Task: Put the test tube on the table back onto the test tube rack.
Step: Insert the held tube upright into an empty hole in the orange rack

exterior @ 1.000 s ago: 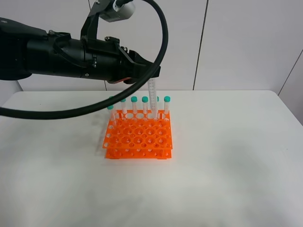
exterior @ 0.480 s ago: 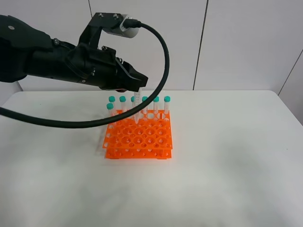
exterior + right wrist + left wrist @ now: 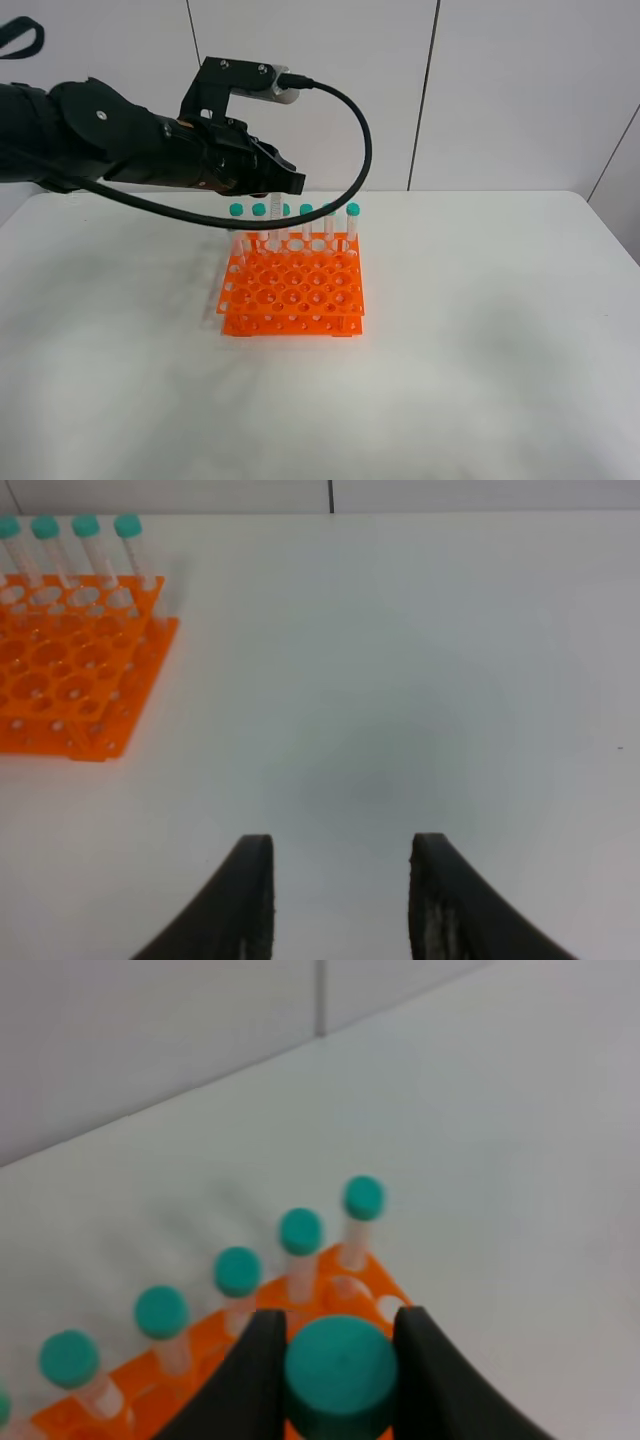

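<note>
Holding the test tube (image 3: 272,235) upright by its teal cap, tip pointing down at the rear rows of the test tube rack (image 3: 295,290) at centre-left, the left gripper (image 3: 278,192) is the nearer, while the right gripper (image 3: 340,890) hangs spread over the tabletop (image 3: 450,680).

The left arm (image 3: 110,145) is matte black, bulky and rounded. A screwed black bracket (image 3: 235,78) sits at its 12 o'clock, and a thick black cable (image 3: 367,150) loops toward 3 o'clock. The right fingers (image 3: 252,900) are black and curved.
</note>
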